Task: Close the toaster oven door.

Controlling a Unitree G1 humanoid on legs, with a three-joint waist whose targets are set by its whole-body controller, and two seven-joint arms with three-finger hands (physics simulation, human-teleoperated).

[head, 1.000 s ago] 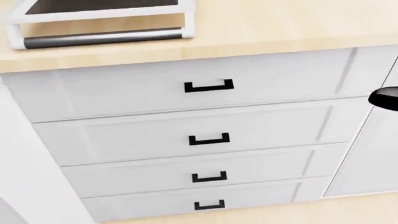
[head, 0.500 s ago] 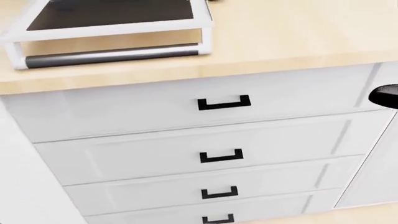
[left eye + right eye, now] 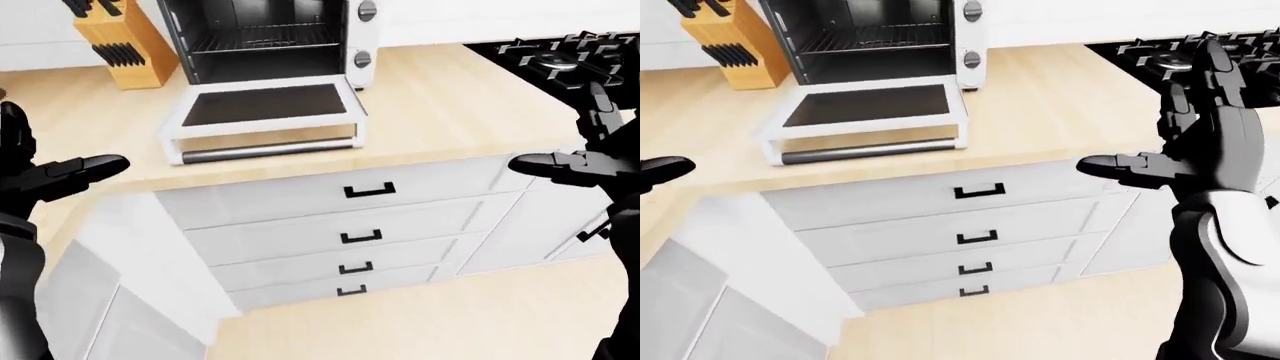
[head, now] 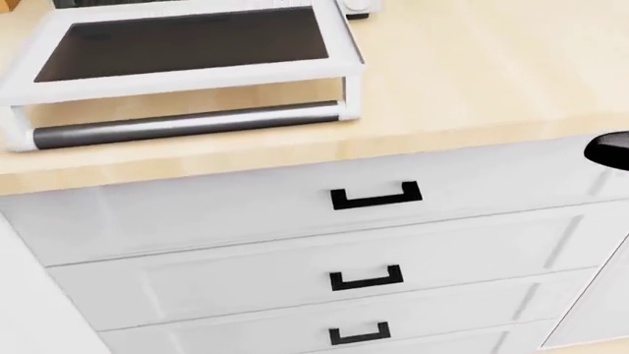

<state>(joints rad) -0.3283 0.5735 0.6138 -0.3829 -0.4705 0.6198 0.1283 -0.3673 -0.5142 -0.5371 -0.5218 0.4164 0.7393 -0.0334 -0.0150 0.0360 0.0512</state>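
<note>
The white toaster oven (image 3: 352, 34) stands on the wooden counter at the top of the left-eye view. Its glass door (image 3: 265, 106) lies open and flat, with the grey handle bar (image 3: 265, 151) near the counter edge. The head view shows the door (image 4: 186, 44) and handle (image 4: 186, 126) close up. My left hand (image 3: 60, 154) is open at the left edge, below and left of the door. My right hand (image 3: 1160, 127) is open at the right, level with the counter edge, well right of the door. Neither hand touches the oven.
A wooden knife block (image 3: 120, 45) stands left of the oven. A black stove top (image 3: 570, 56) is at the upper right. White drawers with black handles (image 3: 370, 191) run below the counter (image 3: 450, 105). A white cabinet corner (image 3: 120, 285) juts out at the lower left.
The whole head view has shifted: the oven door and the drawers sit lower and larger in the frame, so the camera has moved. The door stays open.
</note>
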